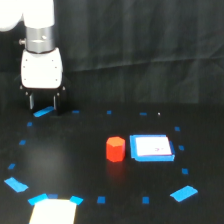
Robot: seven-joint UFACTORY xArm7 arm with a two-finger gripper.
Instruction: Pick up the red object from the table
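The approach is not yet made; the gripper (43, 104) is held far off at the exterior view's left, fingers apart, nothing pinched; the red block (115, 149), stubby and faceted, sits on the matte black table (75, 160) just beside a flat white pad (151, 148); a reach across and descent is called for.

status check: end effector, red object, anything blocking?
End effector at the exterior view's upper left, holding nothing, jaw state unclear. Red object upright on the table, untouched. White pad close on its right side; approach from above open.
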